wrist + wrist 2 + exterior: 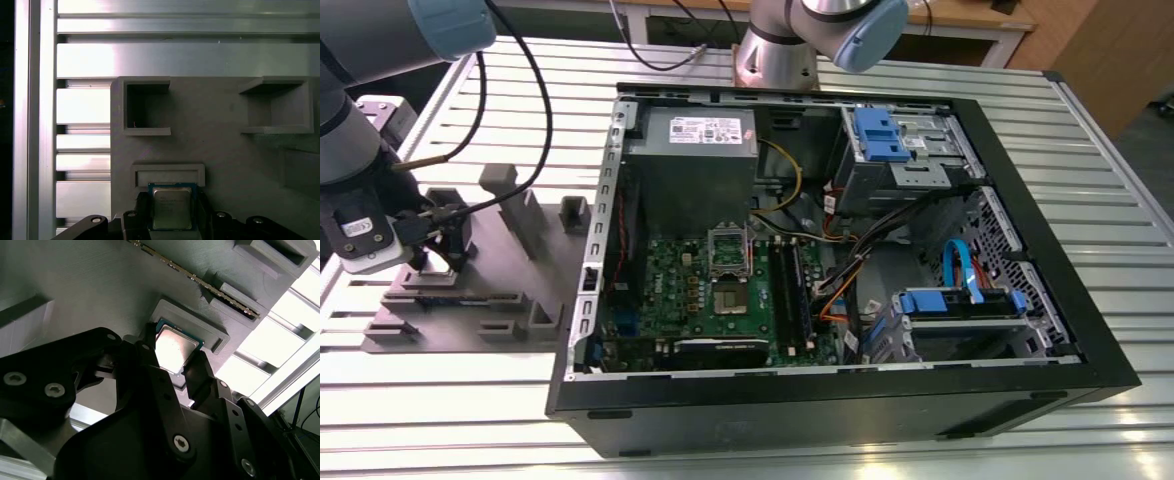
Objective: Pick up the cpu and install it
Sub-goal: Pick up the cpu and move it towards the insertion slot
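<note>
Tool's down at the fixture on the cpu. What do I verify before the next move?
1. The tool closed on both sides of the cpu: ok.
2. The cpu square in the grip, first wrist view: ok.
3. The cpu clear of the grey fixture pocket: cannot tell.
4. The socket frame on the motherboard swung open: ok.
5. The socket empty: cannot tell.
6. The cables clear of the socket: ok.
</note>
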Controlling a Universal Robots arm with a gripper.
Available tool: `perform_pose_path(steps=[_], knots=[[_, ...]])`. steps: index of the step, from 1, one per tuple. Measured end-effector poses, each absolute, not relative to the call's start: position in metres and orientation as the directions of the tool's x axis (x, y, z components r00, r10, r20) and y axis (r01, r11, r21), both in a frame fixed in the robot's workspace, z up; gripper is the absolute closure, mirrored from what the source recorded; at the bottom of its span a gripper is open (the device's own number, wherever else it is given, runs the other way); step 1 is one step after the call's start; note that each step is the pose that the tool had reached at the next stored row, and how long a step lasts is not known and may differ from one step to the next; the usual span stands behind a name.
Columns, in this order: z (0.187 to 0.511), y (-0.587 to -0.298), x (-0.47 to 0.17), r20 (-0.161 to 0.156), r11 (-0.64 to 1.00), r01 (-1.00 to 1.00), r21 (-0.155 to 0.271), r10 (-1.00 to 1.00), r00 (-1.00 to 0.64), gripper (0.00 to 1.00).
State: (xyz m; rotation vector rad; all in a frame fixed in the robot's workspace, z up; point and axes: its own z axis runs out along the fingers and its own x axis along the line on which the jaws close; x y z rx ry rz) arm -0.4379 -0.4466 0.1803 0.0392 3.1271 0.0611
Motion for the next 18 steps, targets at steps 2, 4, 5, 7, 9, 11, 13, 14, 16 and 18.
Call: perform_pose_path(steps=[2,4,5,7,9,11,13,14,16,18], knots=[[0.1803,-0.4466,-0.4378,-0.013,0.999,0.025,0.039,0.025,-1.000,0.53],[0.1803,-0.4466,-0.4379,-0.013,0.999,0.025,0.039,0.025,-1.000,0.53],[0.1802,-0.4466,-0.4379,-0.013,0.999,0.025,0.039,0.025,-1.000,0.53],[0.1802,-0.4466,-0.4379,-0.013,0.999,0.025,0.039,0.025,-1.000,0.53],[0.1801,-0.4466,-0.4379,-0.013,0.999,0.025,0.039,0.025,-1.000,0.53],[0.1801,-0.4466,-0.4379,-0.013,0.999,0.025,0.039,0.025,-1.000,0.53],[0.1801,-0.4466,-0.4379,-0.013,0.999,0.025,0.039,0.025,-1.000,0.53],[0.1800,-0.4466,-0.4379,-0.013,0.999,0.025,0.039,0.025,-1.000,0.53],[0.1800,-0.4467,-0.4380,-0.013,0.999,0.025,0.039,0.025,-1.000,0.53],[0.1799,-0.4466,-0.4380,-0.013,0.999,0.025,0.039,0.025,-1.000,0.53]])
